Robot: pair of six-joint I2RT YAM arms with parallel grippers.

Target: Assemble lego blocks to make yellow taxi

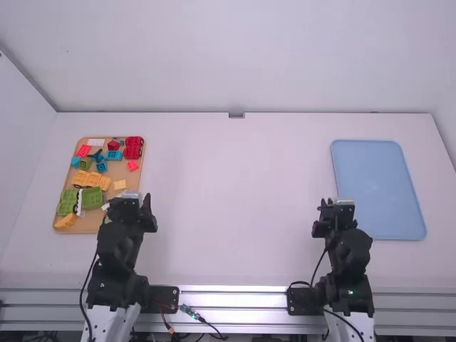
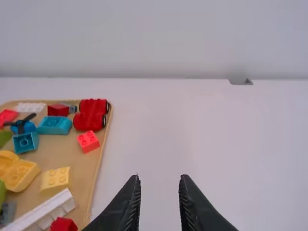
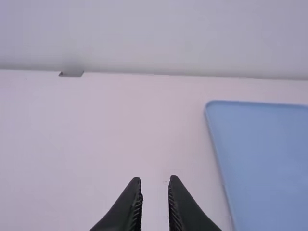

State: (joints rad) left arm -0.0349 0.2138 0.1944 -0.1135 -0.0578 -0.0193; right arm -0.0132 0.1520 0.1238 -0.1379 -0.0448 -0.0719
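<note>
Observe white table (image 1: 235, 214): blue tray (image 1: 377, 189) at right, brown tray (image 2: 83, 178) at left. Find left claw (image 1: 132, 201) near brown tray, right claw (image 1: 336, 205) near blue tray, both empty, fingers clearly apart. See toy blocks (image 2: 55, 178), some yellow, on brown tray.

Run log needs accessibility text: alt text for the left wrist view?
The left gripper is open and empty over a white table. Beside it, a tan tray holds loose blocks, among them a red wheeled base, a yellow block, a teal block and a long white piece.
</note>
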